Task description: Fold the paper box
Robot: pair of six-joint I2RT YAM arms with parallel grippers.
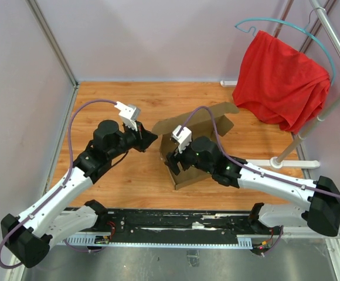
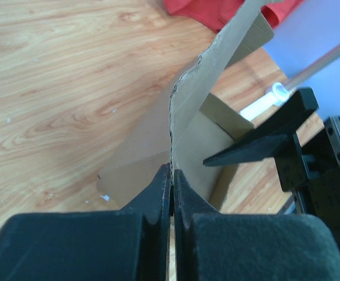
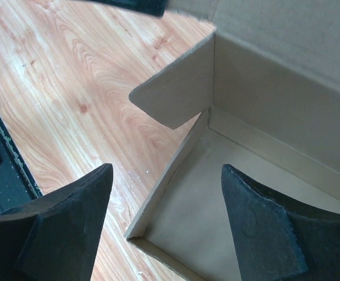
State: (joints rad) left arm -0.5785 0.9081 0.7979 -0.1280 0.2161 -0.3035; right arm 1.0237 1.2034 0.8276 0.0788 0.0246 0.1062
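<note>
Paper box (image 1: pixel 165 130), brown, half-folded (flap raised)

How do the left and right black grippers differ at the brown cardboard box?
The left gripper is shut; the right gripper is open. The left gripper pinches a raised flap of the brown cardboard paper box; the right gripper holds nothing. Both are black.

plain brown paper box (image 1: pixel 208 120), bright red cloth (image 1: pixel 278 82), teal hanger (image 1: pixel 275 22), orange-brown wood-grain table (image 1: pixel 132 178)
</note>
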